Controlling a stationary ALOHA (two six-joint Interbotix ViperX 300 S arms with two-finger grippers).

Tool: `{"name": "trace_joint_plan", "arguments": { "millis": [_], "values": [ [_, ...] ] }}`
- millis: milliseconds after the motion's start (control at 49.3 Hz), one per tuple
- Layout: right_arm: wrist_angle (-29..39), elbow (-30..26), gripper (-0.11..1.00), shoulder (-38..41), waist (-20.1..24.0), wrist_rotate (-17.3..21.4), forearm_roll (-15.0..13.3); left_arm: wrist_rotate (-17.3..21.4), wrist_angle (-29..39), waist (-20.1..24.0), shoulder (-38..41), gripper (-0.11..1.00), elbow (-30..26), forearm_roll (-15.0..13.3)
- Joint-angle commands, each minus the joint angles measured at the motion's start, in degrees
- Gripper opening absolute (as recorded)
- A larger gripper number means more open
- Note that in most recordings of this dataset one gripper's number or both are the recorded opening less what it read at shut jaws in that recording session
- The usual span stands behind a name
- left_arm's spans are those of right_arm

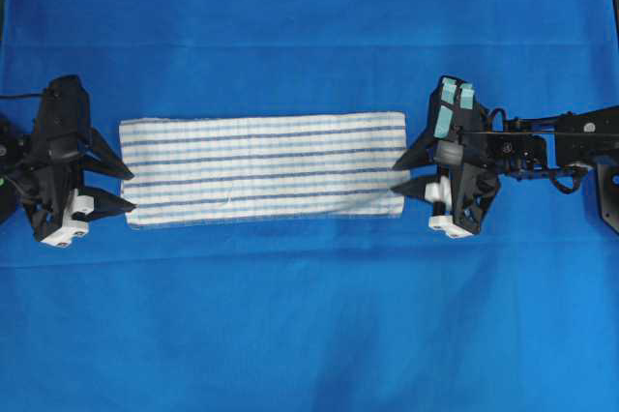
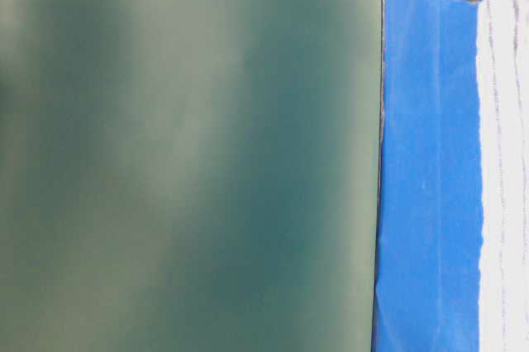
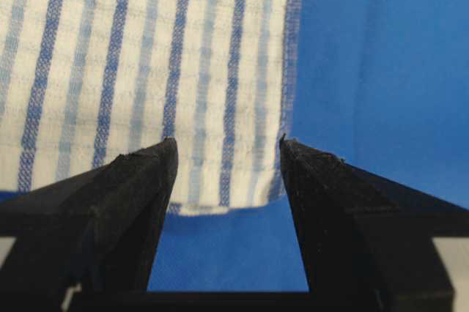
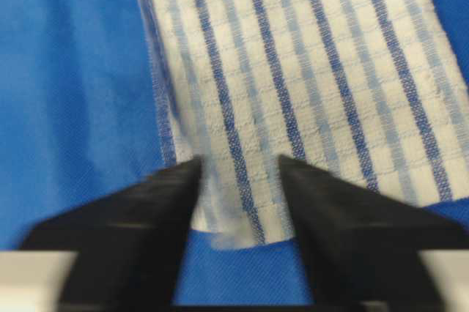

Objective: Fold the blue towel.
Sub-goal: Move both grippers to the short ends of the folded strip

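From overhead, the towel [image 1: 263,169] is lying flat as a long strip at the centre of the tabletop [image 1: 309,335], with the left claw [image 1: 114,185] sitting at its 9 o'clock end and the right claw [image 1: 414,172] at its 3 o'clock end, both standing apart and holding nothing. The table-level view is showing little beyond a green wall and a cut-off sliver of cloth. Both wrist views are showing parted jaws framing a towel corner. It is looking thin, soft and light, so pinching the end corners seems best; how many layers are lying here is hard to tell.
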Motion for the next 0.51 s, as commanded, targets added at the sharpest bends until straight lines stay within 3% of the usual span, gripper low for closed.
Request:
{"name": "trace_joint_plan", "arguments": {
  "millis": [0, 61, 162, 487],
  "values": [
    [0.70, -1.49, 0.64, -1.23, 0.26, 0.00, 0.09, 0.44, 0.79, -0.09, -1.67, 0.50, -1.67, 0.09],
    [0.88, -1.67, 0.70, -1.93, 0.00, -0.44, -0.09, 0.97, 2.11, 0.35, -3.08, 0.50, -2.02, 0.09],
    [0.88, -1.76, 0.64, -3.60, -1.23, -0.79, -0.79, 2.20, 4.13, 2.02, -5.54, 0.50, -2.20, 0.09],
    [0.97, -1.49, 0.65, -4.92, -8.70, -0.88, -4.13, 7.03, 5.98, 8.53, -10.02, 0.50, -1.41, 0.09]
  ]
}}
